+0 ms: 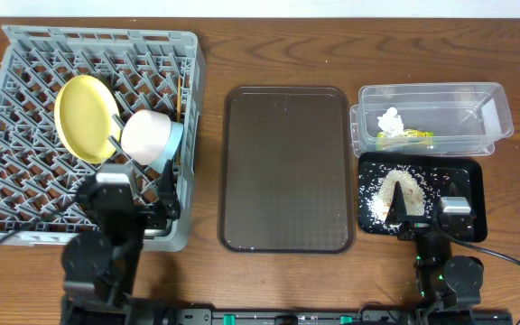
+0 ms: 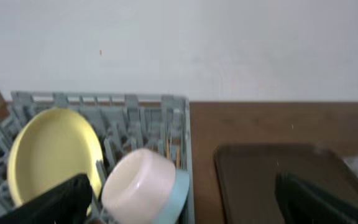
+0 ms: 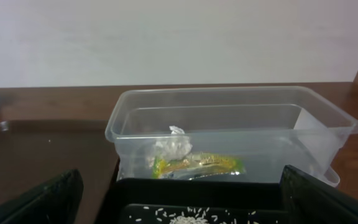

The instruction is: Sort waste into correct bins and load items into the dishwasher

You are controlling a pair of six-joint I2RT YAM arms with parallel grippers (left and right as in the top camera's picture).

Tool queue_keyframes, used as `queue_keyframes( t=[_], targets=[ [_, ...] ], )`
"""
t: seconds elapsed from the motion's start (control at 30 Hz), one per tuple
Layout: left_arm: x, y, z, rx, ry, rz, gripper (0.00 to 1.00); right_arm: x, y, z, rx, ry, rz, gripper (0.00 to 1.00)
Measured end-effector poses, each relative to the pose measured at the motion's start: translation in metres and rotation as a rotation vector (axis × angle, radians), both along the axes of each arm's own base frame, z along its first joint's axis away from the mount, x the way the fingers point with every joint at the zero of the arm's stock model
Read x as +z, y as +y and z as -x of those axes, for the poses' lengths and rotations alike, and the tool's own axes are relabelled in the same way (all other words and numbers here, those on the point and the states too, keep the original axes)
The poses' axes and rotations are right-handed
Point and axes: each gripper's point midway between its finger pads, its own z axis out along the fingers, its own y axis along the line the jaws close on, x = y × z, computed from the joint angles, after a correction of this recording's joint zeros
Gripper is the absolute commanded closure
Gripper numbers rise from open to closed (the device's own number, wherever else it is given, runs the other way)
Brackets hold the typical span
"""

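Two grippers, spread wide, empty. Ahead of the left gripper (image 2: pixel 184 186), plate (image 2: pixel 55 152), pink bowl (image 2: pixel 138 186), blue bowl (image 2: pixel 180 193) and chopsticks (image 2: pixel 168 149) stand in the rack (image 2: pixel 129 102). Ahead of the right gripper (image 3: pixel 180 180), tissue (image 3: pixel 169 146) and wrapper (image 3: pixel 204 165) lie in the tub (image 3: pixel 229 99), with rice (image 1: pixel 403 191) on the black tray (image 1: pixel 468 181) in front of it. Sorting looks finished; next, both arms need only park.

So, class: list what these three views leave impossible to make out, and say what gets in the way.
- Light blue bowl: overhead, only a rim sliver shows; the pinkish-white bowl covers the rest.
- Chopsticks: overhead, too thin to count.
- Wrapper print: right wrist, blurred behind the clear tub wall.
- Dish rack: left wrist, near side cut off by the bottom edge.
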Motion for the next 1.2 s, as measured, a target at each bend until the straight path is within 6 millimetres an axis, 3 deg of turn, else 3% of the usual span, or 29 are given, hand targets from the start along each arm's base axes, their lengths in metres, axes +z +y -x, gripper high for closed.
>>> queue_keyframes(
  t=[0.3,0.8,1.2],
  targets=[
    [-0.065,0.002,0.008,0.004,-0.073,0.007,0.05,0.000,0.000,0.000,0.000,0.000,0.000,0.01],
    [-0.126,0.001,-0.003,0.006,-0.056,0.022,0.02,0.000,0.000,0.000,0.000,0.000,0.000,0.01],
    [-0.127,0.006,-0.003,0.029,-0.053,0.025,0.02,0.000,0.000,0.000,0.000,0.000,0.000,0.01]
  ],
)
